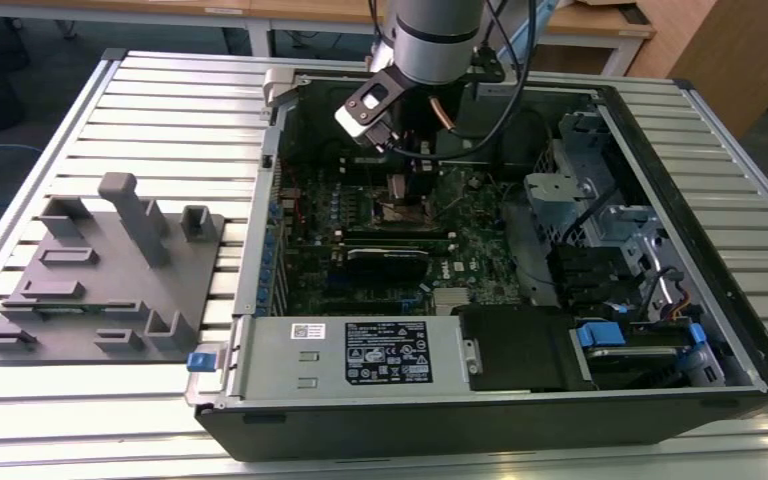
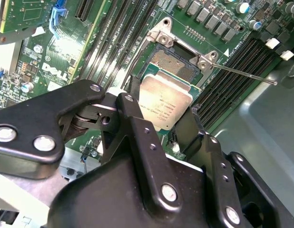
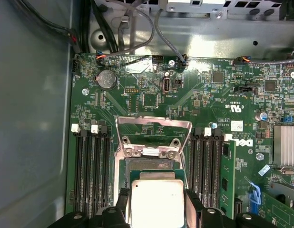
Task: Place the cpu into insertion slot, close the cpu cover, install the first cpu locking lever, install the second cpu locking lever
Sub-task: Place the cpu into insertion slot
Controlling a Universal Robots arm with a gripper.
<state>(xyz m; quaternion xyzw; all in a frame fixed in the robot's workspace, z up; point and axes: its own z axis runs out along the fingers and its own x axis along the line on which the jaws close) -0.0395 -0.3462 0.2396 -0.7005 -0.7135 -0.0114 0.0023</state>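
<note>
Plainly, the gripper (image 3: 156,209) is closed on the cpu (image 3: 156,194). Its two fingers (image 3: 192,205) pinch opposite edges, which I take to be for keeping the silver face level and the contact side untouched. The chip hangs over the nearer part of the insertion slot (image 3: 149,166), whose dark centre shows just beyond it, so I judge it not yet seated. Farther on, the cpu cover (image 3: 137,121) lies swung back on its hinge, leaving the slot open from above. A thin locking lever (image 2: 247,73) juts aside, released for the same reason. In the exterior view the open computer case (image 1: 491,425) rests on the slatted table (image 1: 131,110).
</note>
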